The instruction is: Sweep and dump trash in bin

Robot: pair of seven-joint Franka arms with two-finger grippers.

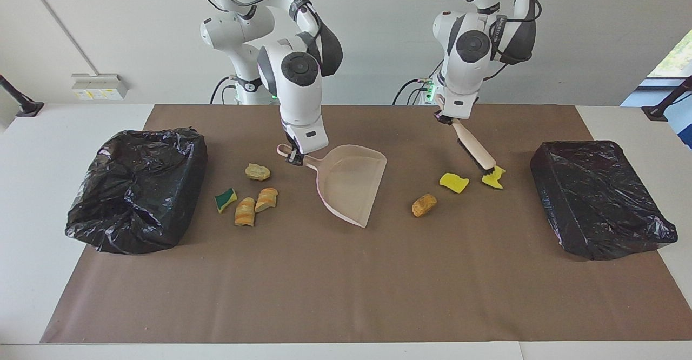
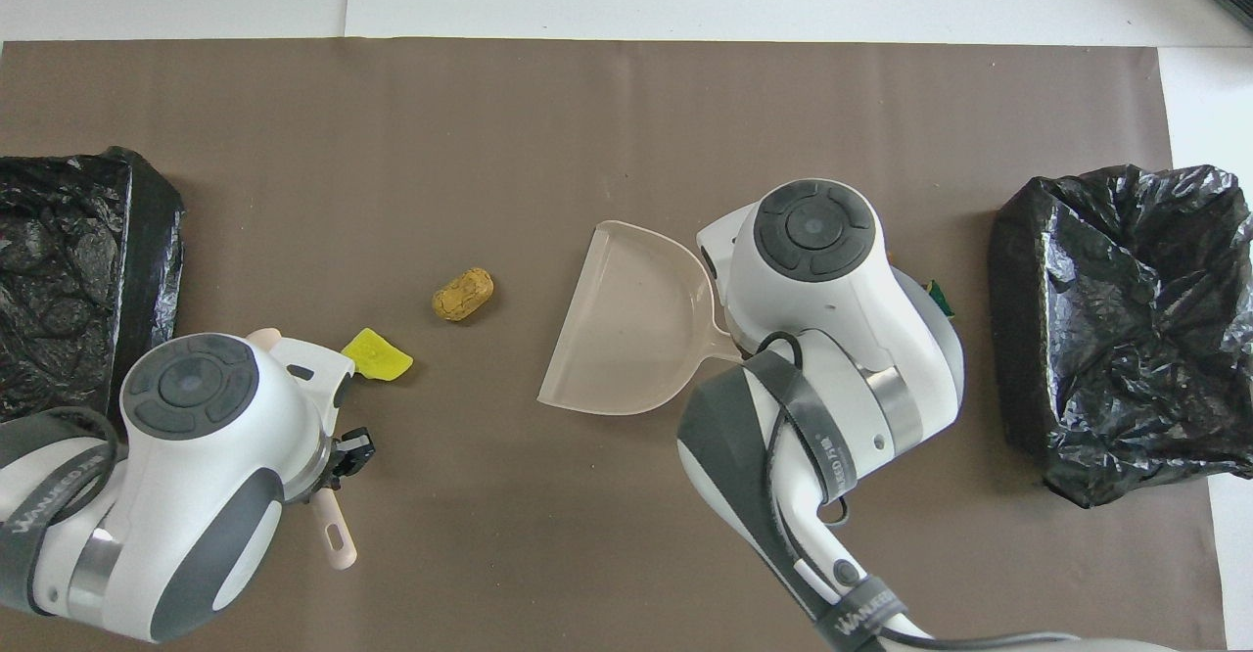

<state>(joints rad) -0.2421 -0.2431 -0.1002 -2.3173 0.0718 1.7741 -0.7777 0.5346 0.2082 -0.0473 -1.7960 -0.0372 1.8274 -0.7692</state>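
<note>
Gripping the brush (image 1: 474, 151) handle, the left gripper (image 1: 446, 118) carries its bristles above one yellow sponge scrap (image 1: 495, 177); a second scrap (image 1: 453, 182) and a brown chunk (image 1: 424, 205) lie just beside. The right gripper (image 1: 294, 157) is clamped on the pink dustpan (image 1: 351, 190) handle, the pan's mouth turned toward the brown chunk.

- Tabletop (image 1: 75, 306), white, carries a brown mat (image 1: 346, 290) over most of it.
- On the mat: a black bag (image 1: 138, 187) at the right arm's end and a black-wrapped box (image 1: 600, 198) at the left arm's end.
- Beside the bag: a green-yellow sponge (image 1: 225, 199) and three bread chunks (image 1: 254, 203).
- Nearer the box: one brown chunk (image 1: 424, 205) and two yellow scraps (image 1: 454, 182).
</note>
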